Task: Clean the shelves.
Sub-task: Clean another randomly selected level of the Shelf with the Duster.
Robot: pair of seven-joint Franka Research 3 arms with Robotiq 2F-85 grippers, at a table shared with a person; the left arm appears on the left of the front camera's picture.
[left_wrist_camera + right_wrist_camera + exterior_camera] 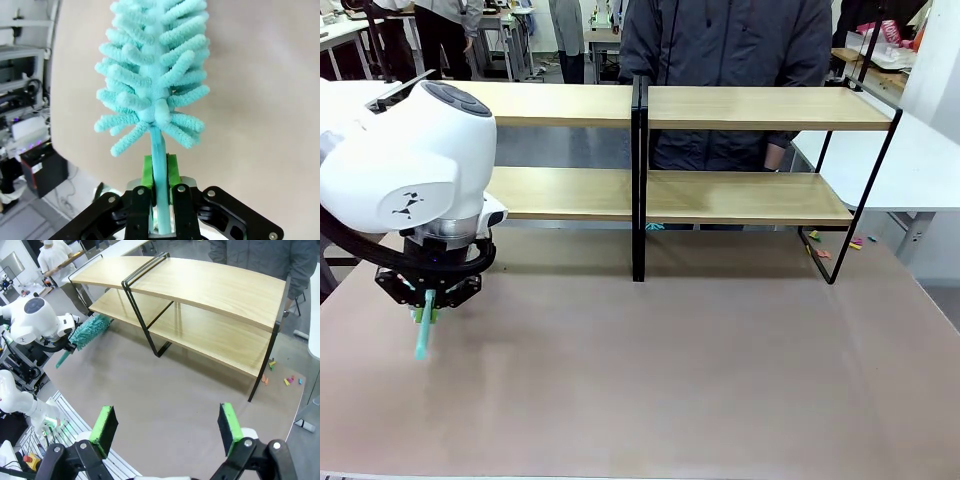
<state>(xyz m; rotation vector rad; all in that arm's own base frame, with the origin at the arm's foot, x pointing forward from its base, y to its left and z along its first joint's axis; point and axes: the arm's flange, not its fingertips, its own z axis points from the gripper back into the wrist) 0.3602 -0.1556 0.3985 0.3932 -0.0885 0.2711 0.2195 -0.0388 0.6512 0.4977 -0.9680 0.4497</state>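
Shelves [740,150] standing across the far half of the bench [670,380], a person [725,60] behind them. Near their left end, left fingers [160,172] clamped tight on the stem of a teal duster [152,75]. Right fingers [167,427] spread wide, empty, high over the bench.

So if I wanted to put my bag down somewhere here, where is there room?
Both boards of the shelves look bare on either side of the black central upright. The brown table in front is bare across its middle and right. It is tighter at the left, where the left gripper holds a teal duster. Small coloured bits lie by the rack's right end.
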